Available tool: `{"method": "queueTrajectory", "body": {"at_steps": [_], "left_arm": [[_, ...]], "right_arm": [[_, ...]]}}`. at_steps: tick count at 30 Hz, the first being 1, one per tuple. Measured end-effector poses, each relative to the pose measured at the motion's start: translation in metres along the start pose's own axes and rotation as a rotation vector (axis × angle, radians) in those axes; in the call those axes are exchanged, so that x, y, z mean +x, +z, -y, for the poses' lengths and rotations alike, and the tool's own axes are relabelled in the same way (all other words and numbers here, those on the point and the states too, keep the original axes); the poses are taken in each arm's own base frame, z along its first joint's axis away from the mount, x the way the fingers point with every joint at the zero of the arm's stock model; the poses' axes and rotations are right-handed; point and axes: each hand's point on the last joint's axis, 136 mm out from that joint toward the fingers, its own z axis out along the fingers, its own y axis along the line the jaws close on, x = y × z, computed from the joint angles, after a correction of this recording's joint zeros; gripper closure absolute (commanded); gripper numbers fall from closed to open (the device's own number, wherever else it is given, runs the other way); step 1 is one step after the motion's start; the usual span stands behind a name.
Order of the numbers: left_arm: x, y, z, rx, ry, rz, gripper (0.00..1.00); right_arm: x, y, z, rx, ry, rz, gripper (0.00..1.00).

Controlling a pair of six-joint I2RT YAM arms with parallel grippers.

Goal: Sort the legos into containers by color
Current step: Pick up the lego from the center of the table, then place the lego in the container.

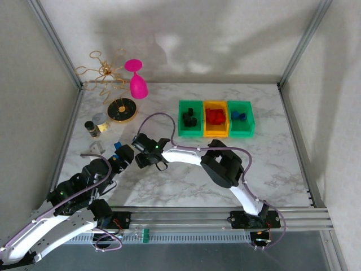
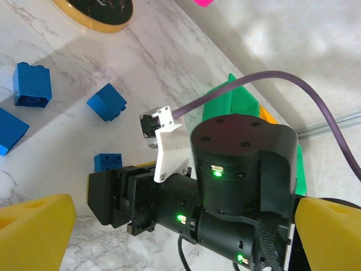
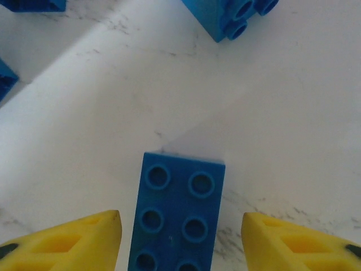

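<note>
Lying studs-up on the marble table (image 1: 186,180), one blue brick (image 3: 176,217) sits between the yellow fingertips (image 3: 62,243) of the right gripper (image 3: 180,244). The claw is spread, and a strip of bare marble shows on each side of the brick, so neither pad touches it. Loose blue bricks (image 3: 237,16) lie just beyond it, all on the near side of the black-and-gold disc stand (image 1: 122,109), toward the arms' bases.

To the right of the disc stand, three bins stand side by side in a row. The first green bin (image 1: 190,133) holds black bricks (image 1: 189,117). The orange-yellow bin (image 1: 216,134) holds red bricks (image 1: 215,116). The second green bin (image 1: 242,132), farthest from the disc stand, holds sorted blue bricks (image 1: 239,116).

The left gripper (image 2: 183,228) also hovers on the near side of the disc stand, close to the left of the right arm's wrist (image 2: 242,169), which shows between its yellow pads. Those pads are wide apart.

Two small jars (image 1: 90,127) stand just left of the disc stand. A pink goblet (image 1: 137,82) stands behind it, next to a gold wire ornament (image 1: 104,73).
</note>
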Motion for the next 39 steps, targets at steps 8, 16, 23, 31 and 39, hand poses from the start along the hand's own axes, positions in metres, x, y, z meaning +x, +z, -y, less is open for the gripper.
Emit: {"method": "queueTrajectory", "body": {"at_steps": [8, 16, 23, 31, 39], "left_arm": [[-0.004, -0.002, 0.001, 0.002, -0.004, 0.014, 0.0], [-0.006, -0.003, 0.003, 0.005, -0.006, 0.016, 0.0], [-0.009, -0.004, 0.01, 0.009, -0.005, 0.016, 0.0], [-0.005, 0.003, 0.013, -0.006, 0.01, 0.004, 0.0], [0.006, 0.017, 0.023, -0.02, 0.027, -0.04, 0.0]], "right_arm": [[-0.002, 0.003, 0.005, 0.069, -0.036, -0.006, 0.65], [-0.003, -0.001, 0.006, 0.076, -0.04, 0.001, 0.76], [-0.011, -0.05, 0.011, 0.031, -0.005, 0.048, 0.76], [-0.032, -0.134, 0.102, 0.067, 0.199, 0.178, 0.75], [-0.032, -0.189, 0.226, 0.216, 0.407, 0.267, 0.73]]}}
